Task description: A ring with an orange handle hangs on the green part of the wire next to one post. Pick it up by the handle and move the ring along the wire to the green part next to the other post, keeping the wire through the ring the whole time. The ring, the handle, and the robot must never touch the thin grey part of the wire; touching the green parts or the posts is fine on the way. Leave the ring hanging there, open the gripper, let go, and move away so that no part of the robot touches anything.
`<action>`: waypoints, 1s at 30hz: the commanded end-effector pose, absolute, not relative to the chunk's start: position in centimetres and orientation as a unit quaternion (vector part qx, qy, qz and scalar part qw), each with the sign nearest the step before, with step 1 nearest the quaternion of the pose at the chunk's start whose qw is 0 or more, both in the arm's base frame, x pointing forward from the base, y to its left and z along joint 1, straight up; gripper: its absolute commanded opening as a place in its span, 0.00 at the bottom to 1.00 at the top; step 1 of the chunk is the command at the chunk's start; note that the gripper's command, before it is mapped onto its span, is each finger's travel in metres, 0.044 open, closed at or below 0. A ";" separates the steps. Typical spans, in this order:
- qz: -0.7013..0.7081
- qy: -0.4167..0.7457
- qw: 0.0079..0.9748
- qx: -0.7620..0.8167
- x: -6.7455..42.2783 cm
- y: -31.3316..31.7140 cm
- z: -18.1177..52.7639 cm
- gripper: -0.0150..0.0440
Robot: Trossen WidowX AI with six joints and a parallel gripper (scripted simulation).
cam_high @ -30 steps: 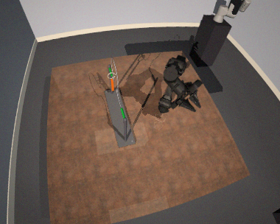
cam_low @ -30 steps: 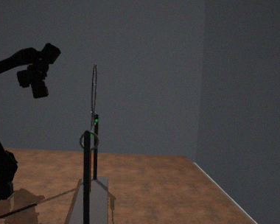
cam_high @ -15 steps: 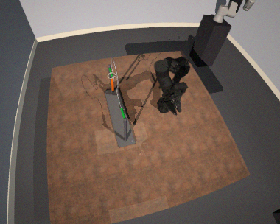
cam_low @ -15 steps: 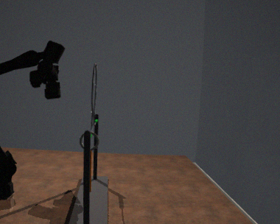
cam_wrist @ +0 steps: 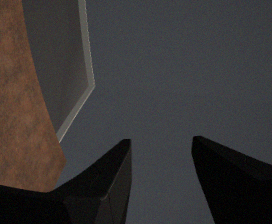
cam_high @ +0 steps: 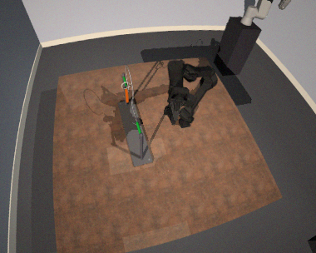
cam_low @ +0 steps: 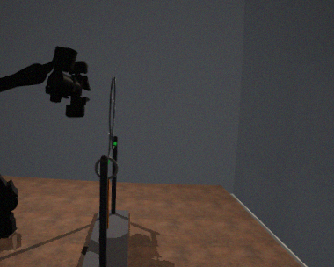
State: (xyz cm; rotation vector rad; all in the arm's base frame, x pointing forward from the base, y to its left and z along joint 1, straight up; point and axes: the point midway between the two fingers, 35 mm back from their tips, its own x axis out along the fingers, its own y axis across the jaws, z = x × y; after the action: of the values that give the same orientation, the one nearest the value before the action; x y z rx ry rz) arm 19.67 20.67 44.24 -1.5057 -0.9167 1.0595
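Observation:
The ring [cam_high: 125,85] [cam_low: 96,168] hangs on the green wire part [cam_high: 124,78] by the far post, and its orange handle [cam_high: 126,95] points down. The thin grey wire [cam_low: 112,101] rises in a tall arch between the two posts on the grey base [cam_high: 133,141]. The second green part [cam_high: 138,126] sits by the near post [cam_low: 104,211]. My gripper [cam_low: 76,111] [cam_wrist: 161,145] is high in the air, well to the side of the wire and above ring height. Its fingers stand partly apart with nothing between them. In the top view the dark arm [cam_high: 181,100] is right of the base.
A black pedestal [cam_high: 239,42] stands at the back right, with a white machine part [cam_high: 256,10] on top. The base sits on a brown mat [cam_high: 219,166], with dark floor and walls around it.

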 end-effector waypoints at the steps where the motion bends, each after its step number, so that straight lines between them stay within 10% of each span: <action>1: 0.411 -0.353 0.552 -0.633 21.3 19.3 44.7 0.53; 30: 0.085 -0.180 0.794 -0.574 29.6 3.4 49.1 0.53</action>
State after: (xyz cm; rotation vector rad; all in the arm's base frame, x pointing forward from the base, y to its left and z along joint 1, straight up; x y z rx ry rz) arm 29.58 5.14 48.55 -1.2712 -0.4082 0.2632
